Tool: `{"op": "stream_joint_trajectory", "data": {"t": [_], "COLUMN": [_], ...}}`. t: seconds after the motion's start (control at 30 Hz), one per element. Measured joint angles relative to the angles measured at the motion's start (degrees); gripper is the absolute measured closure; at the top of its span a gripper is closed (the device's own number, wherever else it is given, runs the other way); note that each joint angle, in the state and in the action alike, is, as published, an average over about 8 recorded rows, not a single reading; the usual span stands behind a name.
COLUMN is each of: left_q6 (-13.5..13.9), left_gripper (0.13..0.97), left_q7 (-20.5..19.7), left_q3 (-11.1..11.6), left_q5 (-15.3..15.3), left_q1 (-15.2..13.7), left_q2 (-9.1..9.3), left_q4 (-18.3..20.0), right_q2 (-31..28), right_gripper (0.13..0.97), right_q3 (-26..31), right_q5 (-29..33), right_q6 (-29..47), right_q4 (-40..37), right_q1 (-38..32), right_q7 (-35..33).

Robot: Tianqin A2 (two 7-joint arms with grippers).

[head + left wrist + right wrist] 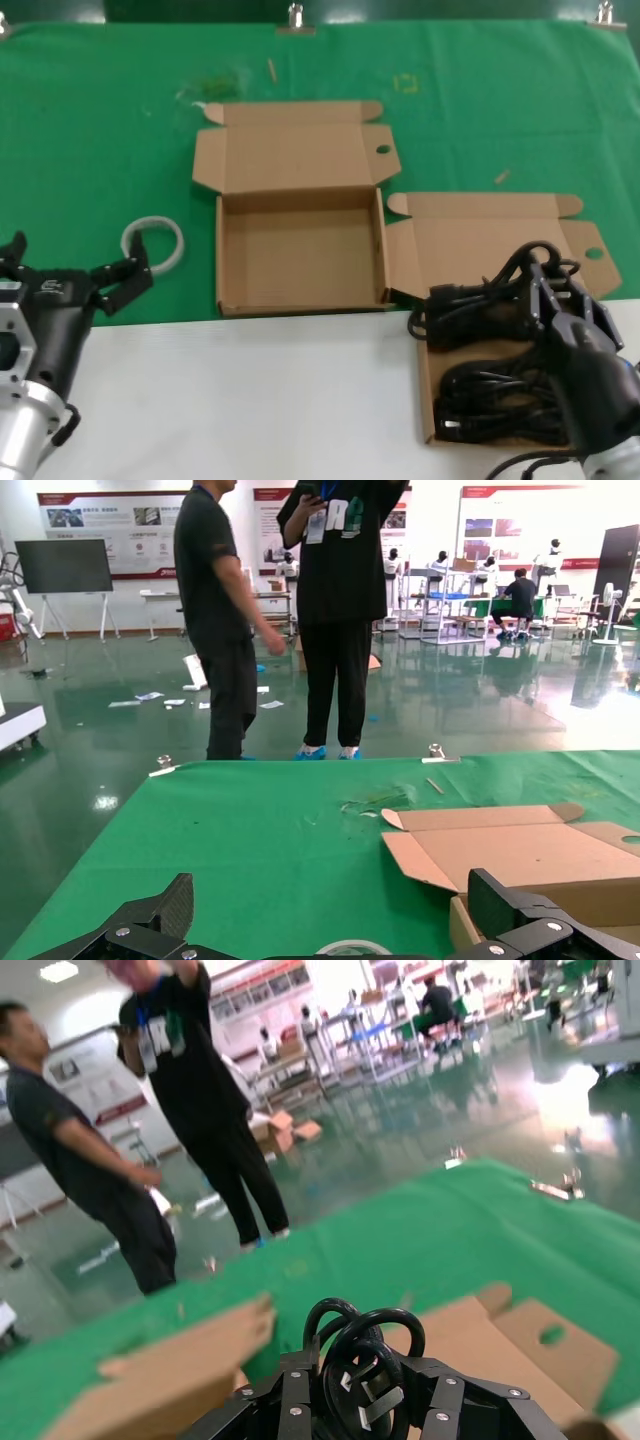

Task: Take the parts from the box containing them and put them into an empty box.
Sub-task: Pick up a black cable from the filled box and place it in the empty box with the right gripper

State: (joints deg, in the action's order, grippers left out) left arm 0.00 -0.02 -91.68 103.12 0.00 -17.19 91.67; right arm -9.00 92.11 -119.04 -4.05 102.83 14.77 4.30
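Right gripper (535, 285) clamped on one coiled cord bundle (470, 305), raised over the right-hand carton (500, 235) with wide lid wings. More black cords (495, 400) left lying in that carton's tray. Empty carton (300, 250) just left of it, on the green cloth (100, 130), tray bare, lid folded back. Left gripper (75, 275) parked low at left, fingers spread, nothing held, beside a white tape ring (153, 243).

Right wrist view only: cable loops (360, 1345) poking up between closed fingers (290, 1400); two people (200, 1090) standing behind the table. Left wrist view only: open fingertips (510, 905), empty carton's lid (500, 850) from the side, same people (340, 600) on a shiny floor.
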Motion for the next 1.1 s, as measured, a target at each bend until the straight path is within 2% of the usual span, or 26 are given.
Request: {"op": "stream_joint_trajectory", "data": {"t": [0.23, 0.43, 0.77, 1.1], "left_q6": [0.0, 0.0, 0.0, 0.0], "left_gripper": [0.132, 0.132, 0.132, 0.132], "left_q7": [0.0, 0.0, 0.0, 0.0], "left_q3": [0.0, 0.0, 0.0, 0.0], "left_q5": [0.0, 0.0, 0.0, 0.0], "left_q1": [0.0, 0.0, 0.0, 0.0], "left_q2": [0.0, 0.0, 0.0, 0.0], "left_q4": [0.0, 0.0, 0.0, 0.0], "right_q2": [0.0, 0.0, 0.0, 0.0], "right_gripper": [0.875, 0.875, 0.875, 0.875], "right_q3": [3.6, 5.0, 7.9, 8.7], "right_q5": [-2.2, -3.4, -3.3, -0.6], "right_q6": [-5.7, -5.1, 3.9, 15.4], "right_q4": [10.0, 9.3, -6.8, -27.0], "right_q1": [1.3, -1.8, -14.9, -28.5], "right_q7": [-2.5, -3.1, 0.3, 2.9]}}
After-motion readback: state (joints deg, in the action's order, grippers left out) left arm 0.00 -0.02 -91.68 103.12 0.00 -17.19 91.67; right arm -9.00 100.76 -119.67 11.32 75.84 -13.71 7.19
